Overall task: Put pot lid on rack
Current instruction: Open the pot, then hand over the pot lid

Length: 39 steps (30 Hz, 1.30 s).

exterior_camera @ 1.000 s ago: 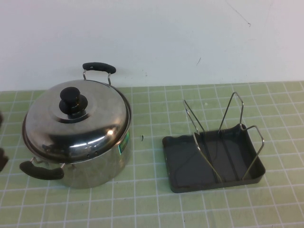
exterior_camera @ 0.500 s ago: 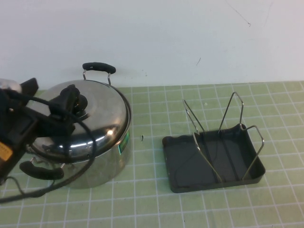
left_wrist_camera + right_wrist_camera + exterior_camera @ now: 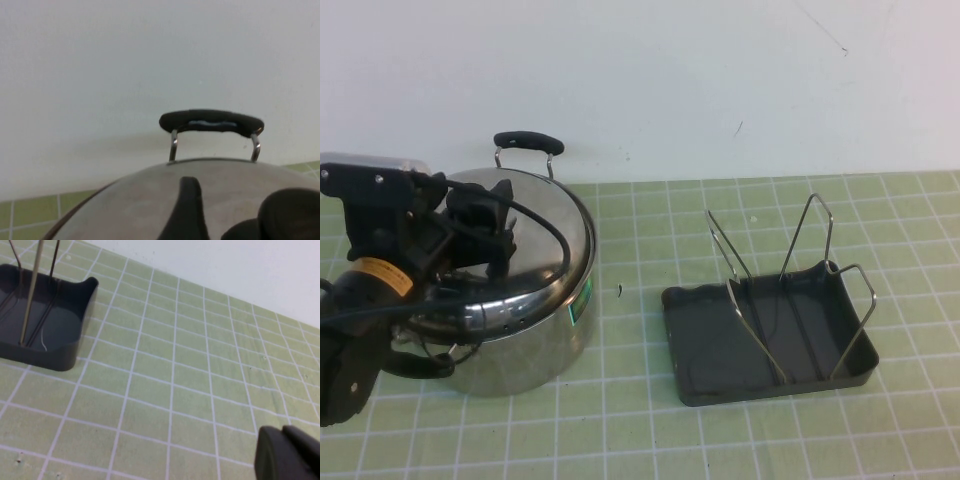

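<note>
The shiny domed pot lid (image 3: pixel 545 255) sits on the steel pot (image 3: pixel 530 355) at the left of the table. Its black knob (image 3: pixel 480 218) is mostly covered by my left gripper (image 3: pixel 485 228), which is open just above the lid at the knob. In the left wrist view one finger (image 3: pixel 187 207) stands beside the knob (image 3: pixel 290 215), with lid surface (image 3: pixel 135 205) showing between them. The rack (image 3: pixel 720 330), a dark grey tray with upright wire loops (image 3: pixel 820 235), stands empty at the right. My right gripper (image 3: pixel 287 452) is shut and empty, low over the mat beside the rack (image 3: pixel 45 320).
The pot's far black handle (image 3: pixel 528 141) rises near the white back wall, and it also shows in the left wrist view (image 3: pixel 210 121). The near handle (image 3: pixel 415 365) lies under my left arm. Green tiled mat (image 3: pixel 630 330) lies bare between pot and rack.
My left arm came in from the left and moved right over the lid until its gripper reached the knob. The lid, pot and rack have not moved.
</note>
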Tool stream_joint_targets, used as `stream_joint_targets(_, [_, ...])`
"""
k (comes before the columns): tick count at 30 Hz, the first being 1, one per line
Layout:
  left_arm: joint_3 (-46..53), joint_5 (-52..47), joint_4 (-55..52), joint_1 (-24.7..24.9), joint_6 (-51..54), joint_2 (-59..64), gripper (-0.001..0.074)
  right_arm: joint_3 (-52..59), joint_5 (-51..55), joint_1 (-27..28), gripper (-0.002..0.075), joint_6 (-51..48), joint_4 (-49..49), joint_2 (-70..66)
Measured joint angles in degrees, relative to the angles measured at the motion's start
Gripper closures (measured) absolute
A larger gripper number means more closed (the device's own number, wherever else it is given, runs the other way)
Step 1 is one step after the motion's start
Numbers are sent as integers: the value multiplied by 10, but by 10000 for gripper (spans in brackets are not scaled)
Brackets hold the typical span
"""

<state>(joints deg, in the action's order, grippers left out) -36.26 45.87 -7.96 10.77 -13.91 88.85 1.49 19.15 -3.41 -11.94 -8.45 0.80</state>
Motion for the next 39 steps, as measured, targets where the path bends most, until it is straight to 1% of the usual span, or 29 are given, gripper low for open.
stream_joint_targets(3, [-2, 8, 7, 0, 2, 22, 237, 0, 0, 0, 727, 0, 0, 0])
stream_joint_targets(5, [-4, 21, 4, 0, 3, 28, 307, 0, 0, 0, 727, 0, 0, 0])
stream_joint_targets(7, [-4, 36, -8, 0, 4, 33, 405, 0, 0, 0, 727, 0, 0, 0])
stream_joint_targets(8, [-4, 41, -16, 0, 5, 34, 429, 0, 0, 0, 727, 0, 0, 0])
stream_joint_targets(13, [-4, 72, -37, 0, 6, 35, 426, 0, 0, 0, 727, 0, 0, 0])
stream_joint_targets(17, [-4, 128, -53, 0, -11, 14, 426, 0, 0, 0, 727, 0, 0, 0])
stream_joint_targets(20, [-4, 156, -82, 0, -53, -30, 426, 0, 0, 0, 727, 0, 0, 0])
stream_joint_targets(22, [-4, 164, -127, 0, -106, -65, 426, 0, -2, 0, 727, 15, 14, 0])
stream_joint_targets(23, [-2, 169, -152, 0, -135, -79, 426, 0, -4, 0, 727, 35, 40, 0])
stream_joint_targets(25, [0, 181, -230, 0, -224, -110, 426, 1, -14, 0, 727, 96, 123, 0])
stream_joint_targets(27, [1, 189, -319, 0, -305, -132, 426, 1, -27, 0, 727, 187, 262, 0])
stream_joint_targets(29, [2, 197, -394, 1, -374, -141, 426, 1, -38, 0, 727, 256, 382, 0])
stream_joint_targets(31, [2, 199, -461, 2, -424, -144, 426, 1, -49, 0, 727, 281, 468, 0])
stream_joint_targets(33, [2, 198, -506, 4, -460, -142, 426, 1, -57, 0, 727, 279, 498, 0])
stream_joint_targets(35, [2, 198, -537, 5, -496, -140, 426, 1, -60, 0, 727, 250, 501, 0])
stream_joint_targets(39, [2, 198, -546, 6, -530, -139, 426, 1, -54, 0, 727, 187, 503, 0])
